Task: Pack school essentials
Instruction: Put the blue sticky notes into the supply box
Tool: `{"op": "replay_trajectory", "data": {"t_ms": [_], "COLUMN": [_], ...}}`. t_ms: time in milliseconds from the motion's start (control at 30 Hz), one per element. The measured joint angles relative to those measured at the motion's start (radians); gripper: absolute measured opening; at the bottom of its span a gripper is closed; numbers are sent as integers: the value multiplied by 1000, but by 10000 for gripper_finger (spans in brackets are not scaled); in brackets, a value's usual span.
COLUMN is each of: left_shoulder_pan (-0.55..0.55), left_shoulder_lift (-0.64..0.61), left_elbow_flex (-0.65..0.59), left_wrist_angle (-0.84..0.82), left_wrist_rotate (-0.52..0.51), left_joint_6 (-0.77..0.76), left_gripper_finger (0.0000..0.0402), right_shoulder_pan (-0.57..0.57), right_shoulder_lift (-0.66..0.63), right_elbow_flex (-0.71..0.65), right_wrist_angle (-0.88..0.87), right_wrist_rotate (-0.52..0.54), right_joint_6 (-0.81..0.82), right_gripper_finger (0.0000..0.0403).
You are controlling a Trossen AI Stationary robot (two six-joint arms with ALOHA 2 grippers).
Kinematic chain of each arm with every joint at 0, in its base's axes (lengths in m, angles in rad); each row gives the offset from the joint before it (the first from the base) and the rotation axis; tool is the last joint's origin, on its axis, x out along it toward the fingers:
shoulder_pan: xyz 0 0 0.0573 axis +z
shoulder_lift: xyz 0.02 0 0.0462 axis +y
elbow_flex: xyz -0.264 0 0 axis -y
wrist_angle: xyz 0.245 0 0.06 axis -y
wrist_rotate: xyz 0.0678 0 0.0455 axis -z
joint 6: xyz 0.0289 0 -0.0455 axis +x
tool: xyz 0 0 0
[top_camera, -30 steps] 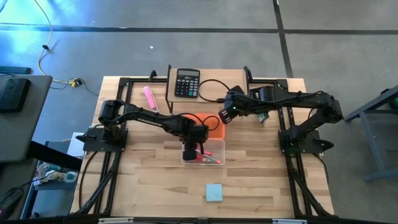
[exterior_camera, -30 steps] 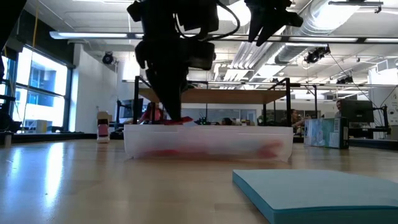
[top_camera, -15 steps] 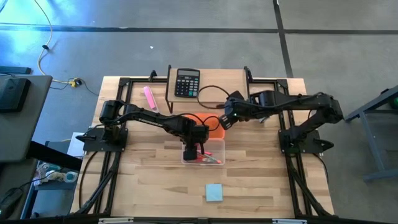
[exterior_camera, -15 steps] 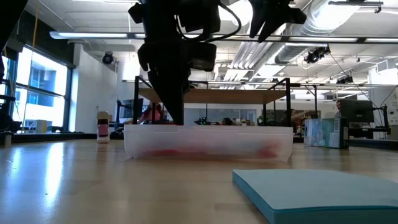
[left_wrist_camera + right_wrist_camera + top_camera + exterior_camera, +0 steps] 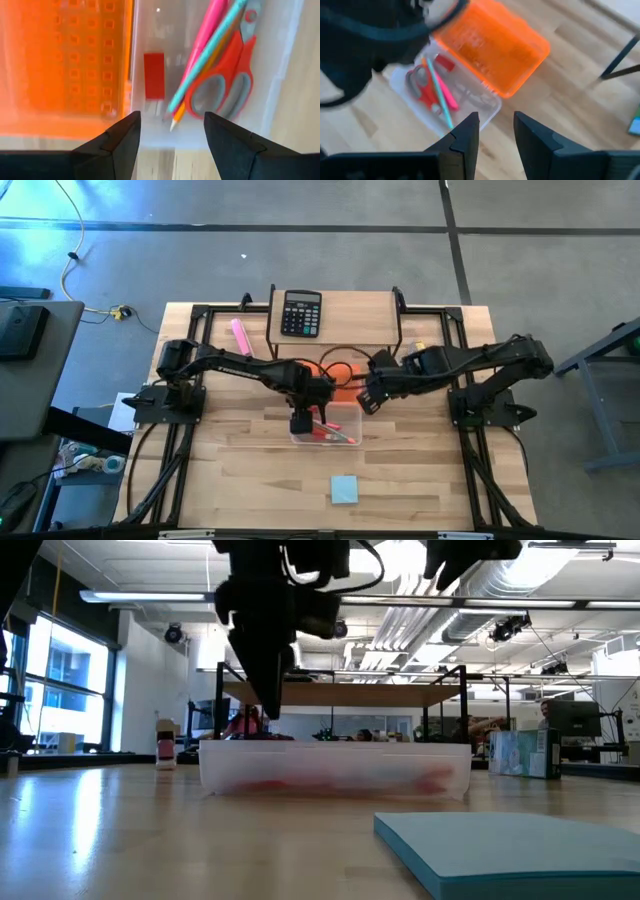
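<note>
Hovering over the clear box (image 5: 327,426), the left gripper (image 5: 300,423) is standing with its fingers (image 5: 120,145) parted and nothing between them; directly under it the red-handled scissors (image 5: 227,82) are lying in the box beside a pink pen (image 5: 205,47), a teal pen (image 5: 210,50) and an orange pencil (image 5: 177,117), with the tiny red eraser (image 5: 154,75) resting apart from them near the box's orange lid (image 5: 70,65), which is hinged back; the right gripper (image 5: 371,397) is hanging just beside the box on the lid's side, its fingers (image 5: 465,137) a little apart and gripping nothing that shows. Judging by this, most of the packing is looking done; the light-blue sticky-note pad (image 5: 344,489) is lying alone on the table (image 5: 420,480), well apart from the box, and is waiting to go in; the lid is also standing open. The black calculator (image 5: 301,312) and the pink marker (image 5: 241,337) are sitting at the table's far side.
</note>
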Motion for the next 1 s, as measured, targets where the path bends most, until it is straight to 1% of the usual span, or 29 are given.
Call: {"op": "replay_trajectory", "data": {"t_ms": [67,200,300,367,433,533,733,767,867,1000], "left_shoulder_pan": [-10,-36,-57,-73,-87,-112,-186,-201,-242,-308], "left_shoulder_lift": [-22,-95,-155,-189,-233,-286,-407,-424,-483,-558], "left_elbow_flex": [-5,-69,-158,-219,-284,-359,-483,-503,-557,-637], "left_wrist_angle": [-12,-3,22,85,103,162,217,246,275,373], "left_wrist_rotate": [0,2,5,7,9,9,7,5,-3,-27], "left_joint_6": [0,-37,-86,-136,-188,-289,-451,-476,-554,-659], "left_gripper_finger": [209,209,209,209,209,209,209,209,209,209], "right_shoulder_pan": [33,97,139,162,182,204,233,237,243,257], "right_shoulder_lift": [0,0,0,0,1,4,36,47,85,136], "right_elbow_flex": [0,0,0,0,0,0,0,0,0,0], "right_wrist_angle": [0,1,14,21,45,85,205,221,326,462], "right_wrist_rotate": [0,-1,-6,-28,-42,-55,-52,-53,-86,-181], "right_joint_6": [25,74,108,98,88,70,-27,-42,-121,-250], "right_gripper_finger": [113,113,113,115,123,145,209,220,245,260]}}
